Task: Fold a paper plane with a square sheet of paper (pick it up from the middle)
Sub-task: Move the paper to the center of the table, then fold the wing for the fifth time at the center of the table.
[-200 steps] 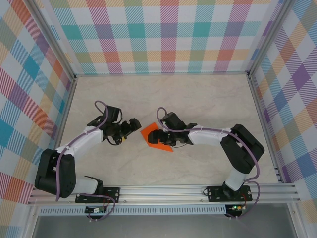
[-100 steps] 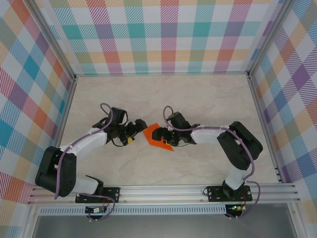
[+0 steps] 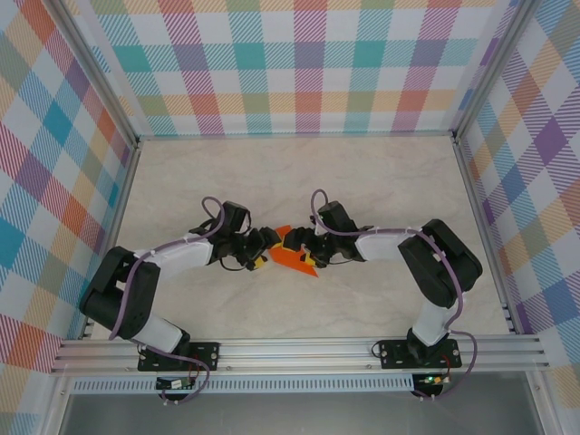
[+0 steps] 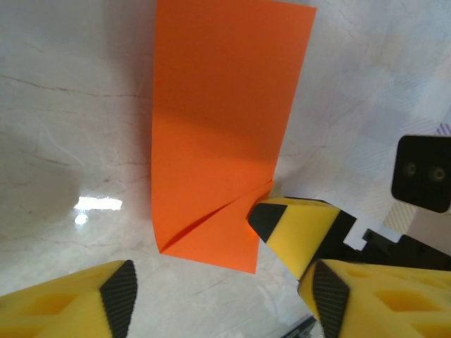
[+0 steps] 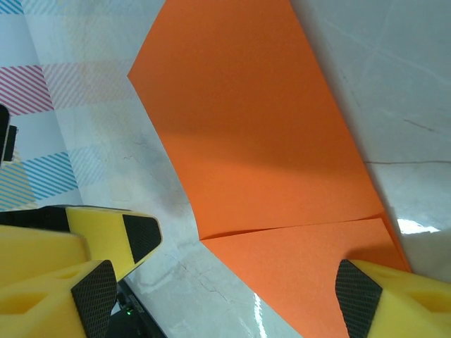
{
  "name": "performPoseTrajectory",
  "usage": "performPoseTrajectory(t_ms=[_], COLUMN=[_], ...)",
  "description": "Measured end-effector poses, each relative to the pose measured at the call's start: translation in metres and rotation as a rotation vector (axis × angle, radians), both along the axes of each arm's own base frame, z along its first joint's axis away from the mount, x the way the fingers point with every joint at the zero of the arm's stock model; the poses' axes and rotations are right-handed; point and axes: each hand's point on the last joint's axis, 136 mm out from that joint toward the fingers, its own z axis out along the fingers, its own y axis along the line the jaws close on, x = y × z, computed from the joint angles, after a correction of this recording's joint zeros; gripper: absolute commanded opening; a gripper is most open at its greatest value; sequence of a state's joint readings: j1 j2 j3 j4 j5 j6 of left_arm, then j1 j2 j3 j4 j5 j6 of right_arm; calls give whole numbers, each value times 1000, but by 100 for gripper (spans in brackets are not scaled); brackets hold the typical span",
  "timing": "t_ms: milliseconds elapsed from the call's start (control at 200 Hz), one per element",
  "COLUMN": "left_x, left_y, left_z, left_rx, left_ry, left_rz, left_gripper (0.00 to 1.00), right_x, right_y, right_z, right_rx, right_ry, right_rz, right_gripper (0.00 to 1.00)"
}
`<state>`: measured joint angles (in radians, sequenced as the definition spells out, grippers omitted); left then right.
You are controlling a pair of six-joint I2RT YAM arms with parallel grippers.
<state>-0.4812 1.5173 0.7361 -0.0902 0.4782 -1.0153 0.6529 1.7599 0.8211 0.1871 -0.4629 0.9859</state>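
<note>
Plaid-walled cell, marbled counter (image 3: 362,181). Both arms reach to mid-counter.

Left end effector (image 3: 263,245): jaws apart, nothing held, at the sheet's near edge. Right end effector (image 3: 297,246): jaws wide, straddling a corner, no grip seen.

Recommend: right pins the sheet, left pinches the edge only, lines up corners, creases slowly.

Square sheet of paper (image 3: 294,260) lies flat btwn them. Bright orange, part-folded, one diagonal flap at a corner.
</note>
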Motion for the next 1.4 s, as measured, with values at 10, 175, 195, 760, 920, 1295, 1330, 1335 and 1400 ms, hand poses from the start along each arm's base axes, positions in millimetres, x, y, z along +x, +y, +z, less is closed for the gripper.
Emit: performPoseTrajectory(t_ms=[10, 175, 195, 760, 920, 1295, 1330, 1335, 1400], left_x=[0, -3, -3, 6, 8, 10, 9, 9, 8], left_y=[0, -1, 0, -13, -16, -24, -25, -25, -26], left_z=[-1, -14, -15, -18, -15, -11, -11, -11, -11], left_rx=[1, 24, 30, 17, 1, -58, -60, -60, -65], left_ry=[4, 39, 41, 11, -8, -54, -55, -55, -55], left_rz=[1, 7, 8, -10, -16, -40, -42, -43, -50], left_gripper=[61, 58, 57, 48, 48, 32, 30, 30, 25], right_x=[0, 0, 0, -1, -1, 1, 1, 1, 1], right_y=[0, -3, -3, -4, -3, -5, -5, -5, -5], right_z=[0, -1, -1, -2, -2, 2, 2, 2, 3], right_rx=[0, 5, 6, 32, 46, 97, 99, 100, 106], right_ry=[2, 10, 11, 35, 50, 68, 68, 69, 71], right_rz=[-1, -2, -2, -6, -8, -24, -24, -25, -27], right_gripper=[81, 79, 79, 74, 74, 75, 75, 75, 75])
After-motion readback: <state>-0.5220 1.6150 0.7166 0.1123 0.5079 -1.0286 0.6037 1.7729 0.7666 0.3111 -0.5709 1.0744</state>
